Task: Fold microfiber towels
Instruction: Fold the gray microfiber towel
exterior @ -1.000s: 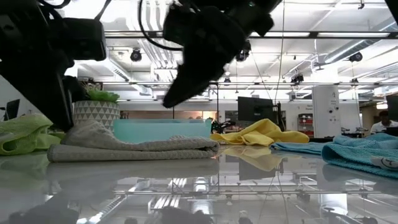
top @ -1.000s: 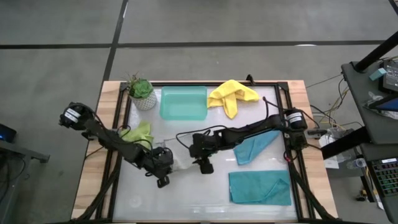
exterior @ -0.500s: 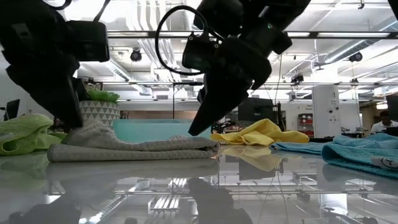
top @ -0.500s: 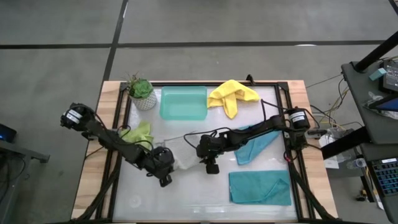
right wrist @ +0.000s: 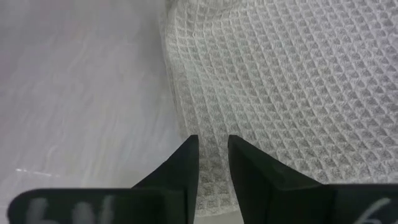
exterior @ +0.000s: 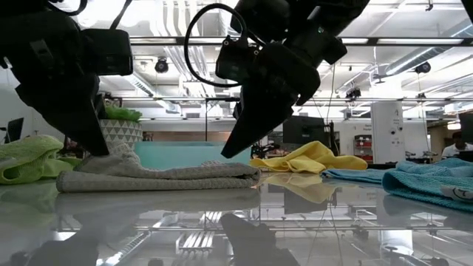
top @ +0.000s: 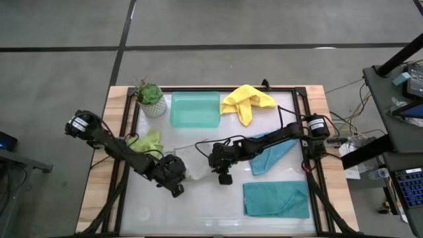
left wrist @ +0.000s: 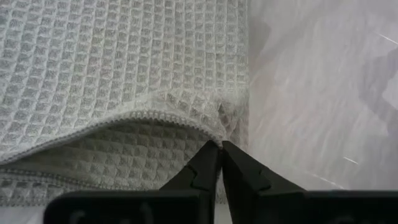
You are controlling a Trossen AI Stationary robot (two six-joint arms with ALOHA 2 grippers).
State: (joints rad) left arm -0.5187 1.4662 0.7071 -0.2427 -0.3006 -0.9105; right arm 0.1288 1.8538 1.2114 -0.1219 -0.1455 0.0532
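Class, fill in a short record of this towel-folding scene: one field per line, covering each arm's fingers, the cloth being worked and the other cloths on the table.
cloth in work: grey towel, lying flat mid-table
left gripper: fingers shut on the grey towel's edge
right gripper: fingers slightly apart at the towel's opposite edge, grip unclear
waiting cloths: lime green towel, yellow towel, two teal towels

Arms: I see two, left arm (top: 125,153) and right arm (top: 264,142), dark, jointed.
Shoulder ends: round black motor housings with white labels.
Cables: thin black loops along both arms.
Fingers (right wrist: 186,163): matte black, flat, tapered wedges.
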